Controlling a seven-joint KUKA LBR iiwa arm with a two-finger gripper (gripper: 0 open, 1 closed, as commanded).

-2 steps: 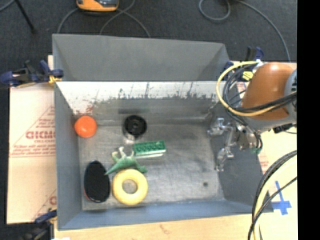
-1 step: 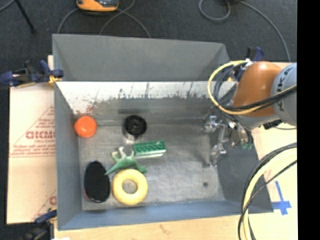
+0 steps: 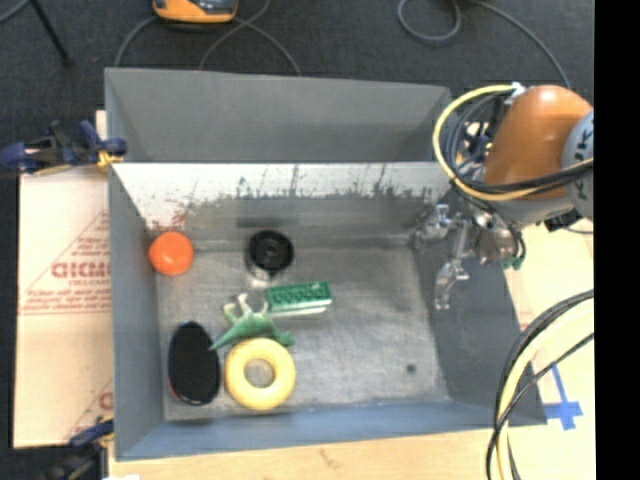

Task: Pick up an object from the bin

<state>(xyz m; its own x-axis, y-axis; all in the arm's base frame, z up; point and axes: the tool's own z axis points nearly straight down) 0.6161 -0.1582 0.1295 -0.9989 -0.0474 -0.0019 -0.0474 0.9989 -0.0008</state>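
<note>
My gripper [image 3: 438, 264] hangs over the right side of the bin, above bare floor by the right wall. Its two metal fingers stand apart with nothing between them, so it is open. The nearest loose thing is a green and white oblong piece [image 3: 298, 298] lying well to its left, near the bin's middle. A black round cap-like thing [image 3: 269, 251] sits further left, towards the back wall.
A green toy dinosaur [image 3: 249, 324] lies against a yellow tape roll [image 3: 260, 373] at the front left. A black oval thing [image 3: 193, 363] lies beside the roll, and an orange ball [image 3: 171, 253] rests by the left wall. An orange cover and cables sit on the wrist.
</note>
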